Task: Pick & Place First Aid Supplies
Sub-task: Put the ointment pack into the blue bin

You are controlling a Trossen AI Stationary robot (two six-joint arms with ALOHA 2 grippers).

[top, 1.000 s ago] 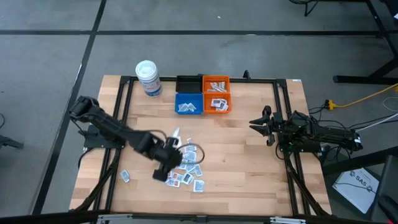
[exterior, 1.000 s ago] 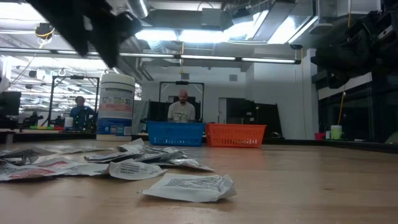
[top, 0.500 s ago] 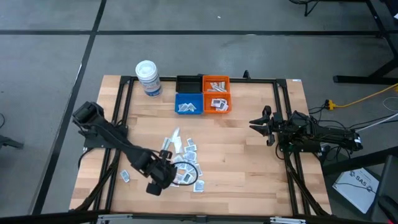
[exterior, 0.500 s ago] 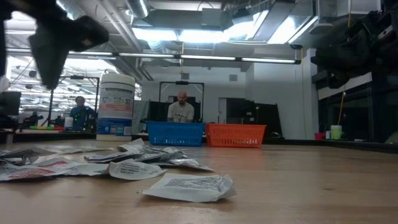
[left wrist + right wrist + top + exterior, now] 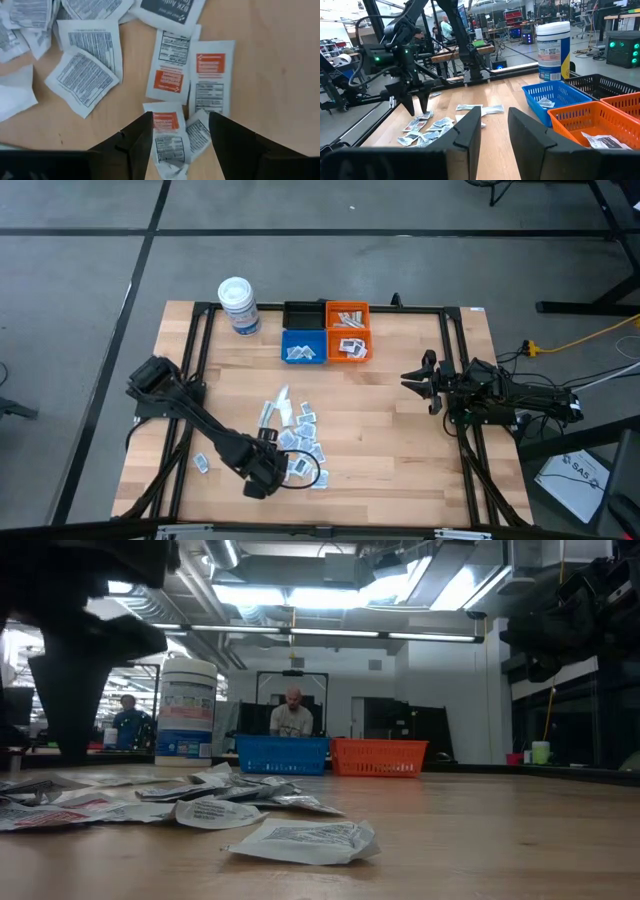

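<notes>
Sweeping across the surface (image 5: 400,430) toward its near edge, my left arm has carried the left pincer (image 5: 177,135) down over the near side of the first aid supplies (image 5: 295,440), fingers apart and straddling one orange-printed sachet (image 5: 167,140). Judged: pick imminent, nothing gripped yet. Right pincer (image 5: 425,383) waits only partly open, beside the bins (image 5: 325,333).

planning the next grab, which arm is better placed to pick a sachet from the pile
Left. The left gripper hangs open directly over the sachets, straddling one. The right gripper waits near the table's right edge, away from them.
</notes>
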